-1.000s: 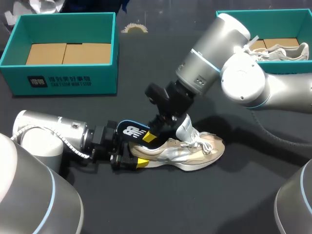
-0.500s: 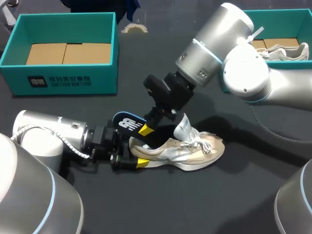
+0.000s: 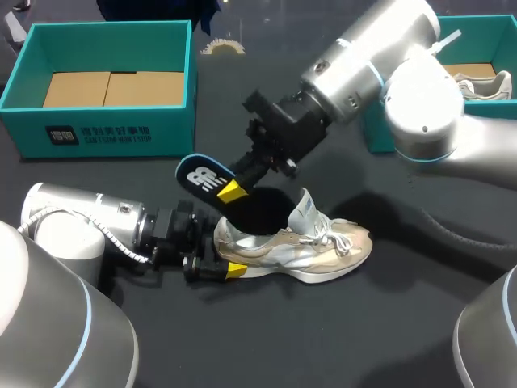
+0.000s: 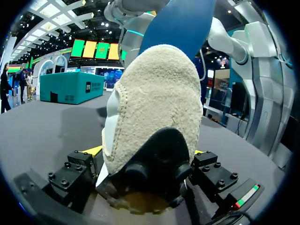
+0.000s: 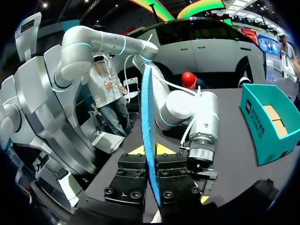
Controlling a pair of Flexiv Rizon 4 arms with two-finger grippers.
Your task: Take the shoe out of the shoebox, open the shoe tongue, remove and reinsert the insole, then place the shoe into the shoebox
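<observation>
A beige and silver shoe point(image 3: 311, 246) stands upright on the dark table, tongue raised. My left gripper point(image 3: 226, 257) stands open at the heel, which fills the gap between its fingers; the left wrist view shows the fuzzy heel point(image 4: 154, 108) close up. My right gripper point(image 3: 232, 191) is shut on a blue insole point(image 3: 202, 176) and holds it in the air above the shoe's heel, clear of the shoe. In the right wrist view the insole point(image 5: 149, 117) stands edge-on between the fingers. From the left wrist the insole point(image 4: 180, 23) shows above the heel.
An open teal shoebox point(image 3: 28, 56) with a cardboard floor stands at the back left. A second teal shoebox point(image 3: 380, 137) at the back right holds another pale shoe point(image 3: 477, 85). My right arm point(image 3: 420, 97) spans the space in front of that box.
My right gripper has risen up and to the left, drawing the insole fully out of the shoe. The shoe and my left gripper have stayed put.
</observation>
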